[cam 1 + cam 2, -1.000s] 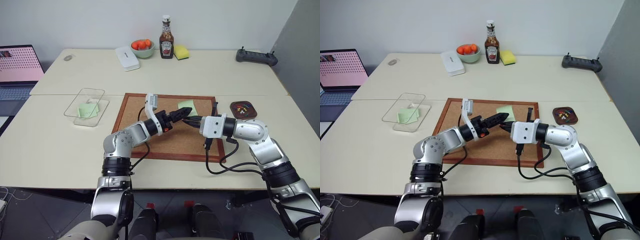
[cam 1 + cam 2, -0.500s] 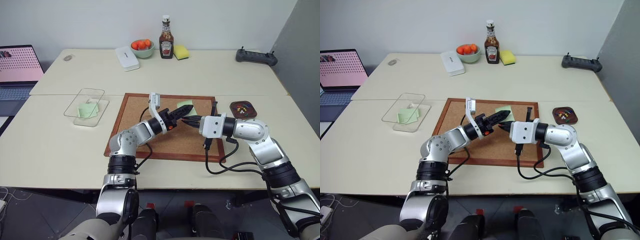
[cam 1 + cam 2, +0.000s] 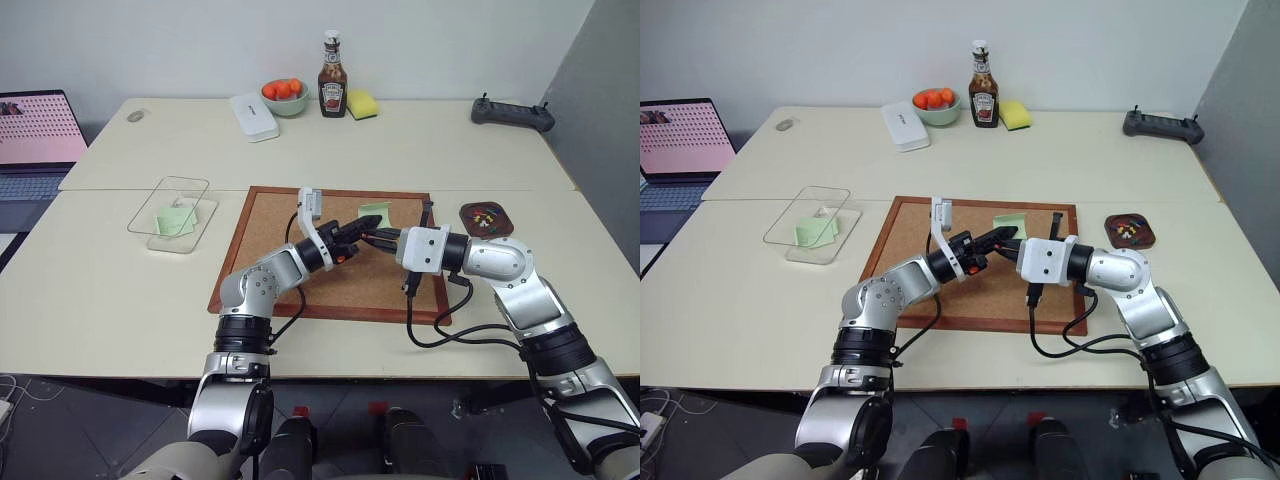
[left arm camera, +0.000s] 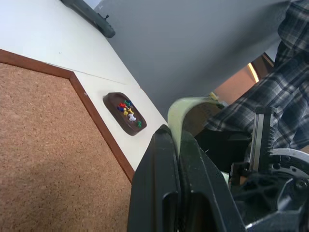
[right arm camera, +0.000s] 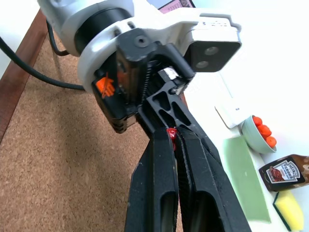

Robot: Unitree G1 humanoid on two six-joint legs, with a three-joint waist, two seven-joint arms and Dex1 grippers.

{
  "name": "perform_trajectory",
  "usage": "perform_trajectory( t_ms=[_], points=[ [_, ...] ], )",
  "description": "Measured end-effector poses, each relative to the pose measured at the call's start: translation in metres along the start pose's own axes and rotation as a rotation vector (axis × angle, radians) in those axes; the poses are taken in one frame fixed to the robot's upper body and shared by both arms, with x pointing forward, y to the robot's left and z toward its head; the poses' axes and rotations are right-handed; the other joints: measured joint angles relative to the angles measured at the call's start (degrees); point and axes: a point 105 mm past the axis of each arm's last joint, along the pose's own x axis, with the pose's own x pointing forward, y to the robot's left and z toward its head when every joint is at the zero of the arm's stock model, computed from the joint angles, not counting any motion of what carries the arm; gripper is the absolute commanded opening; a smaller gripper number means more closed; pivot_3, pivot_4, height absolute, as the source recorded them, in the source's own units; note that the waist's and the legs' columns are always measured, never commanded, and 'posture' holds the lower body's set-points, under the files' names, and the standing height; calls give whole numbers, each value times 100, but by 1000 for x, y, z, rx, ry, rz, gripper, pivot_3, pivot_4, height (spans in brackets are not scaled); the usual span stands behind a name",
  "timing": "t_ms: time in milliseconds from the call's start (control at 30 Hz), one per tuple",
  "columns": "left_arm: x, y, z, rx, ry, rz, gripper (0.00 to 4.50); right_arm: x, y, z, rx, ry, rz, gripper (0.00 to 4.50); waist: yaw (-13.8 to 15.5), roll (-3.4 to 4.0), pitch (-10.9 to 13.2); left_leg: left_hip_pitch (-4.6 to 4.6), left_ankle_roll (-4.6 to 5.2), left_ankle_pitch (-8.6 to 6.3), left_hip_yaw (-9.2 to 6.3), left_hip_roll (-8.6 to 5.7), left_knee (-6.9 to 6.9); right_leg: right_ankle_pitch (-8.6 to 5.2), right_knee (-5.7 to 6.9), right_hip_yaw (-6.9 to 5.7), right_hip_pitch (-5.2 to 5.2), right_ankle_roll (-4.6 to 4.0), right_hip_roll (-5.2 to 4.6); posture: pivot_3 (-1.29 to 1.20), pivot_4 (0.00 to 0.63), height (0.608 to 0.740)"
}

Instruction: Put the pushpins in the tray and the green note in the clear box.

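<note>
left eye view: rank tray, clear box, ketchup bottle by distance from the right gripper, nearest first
From the right gripper:
1. tray, just off the corkboard's right edge
2. ketchup bottle, at the table's far edge
3. clear box, left of the corkboard

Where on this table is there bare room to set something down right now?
The near left table, between the clear box and the cork board, is bare. So is the stretch between the board's far edge and the ketchup bottle. It is crowded over the board's right half, where the left hand and right hand meet at the green note.
</note>
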Motion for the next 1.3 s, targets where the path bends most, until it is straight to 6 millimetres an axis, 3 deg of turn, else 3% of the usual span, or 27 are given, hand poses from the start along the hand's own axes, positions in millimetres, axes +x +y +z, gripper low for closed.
perform_trajectory(
  t_ms=[300, 533, 800, 933, 1100, 1300],
  points=[
    [-2, 2, 3, 33, -29, 4, 60, -3, -17, 6, 93, -35, -104, 0, 1, 0, 0, 0, 5, -3, 0, 1, 0, 0, -1, 0, 0, 0, 0, 0, 150, 740],
    [-1, 4, 7, 35, -81, 23, 60, -5, -34, 16, 315, -94, -211, 0, 1, 0, 0, 0, 20, -11, -2, 2, 1, 2, 1, 0, 0, -2, 0, 0, 150, 740],
    [-5, 4, 10, 68, -107, 39, 60, -13, -45, 9, 439, -69, -303, 0, -2, 0, 0, -1, 21, -12, -1, 2, 0, 2, 0, 1, 0, -2, 0, 0, 150, 740],
    [-21, 7, 12, 155, -78, 85, 60, -38, -60, -11, 478, 14, -438, 0, 8, 0, 0, -1, 21, -12, -1, 1, 0, 2, 0, 1, -1, -3, 0, 0, 150, 740],
    [-39, 19, 12, 221, -43, 164, 60, -83, -57, -74, 499, 304, -586, 0, 18, 0, 0, -1, 24, -12, 5, -2, 1, 5, 1, 3, 0, -6, 0, 0, 150, 740],
    [-38, 16, 20, 258, -67, 189, 60, -124, -50, -133, 491, 613, -631, 0, 1, 0, 0, 0, 23, -12, 13, -4, 1, 9, 0, 3, -1, -13, 4, 0, 150, 740]
  ],
)
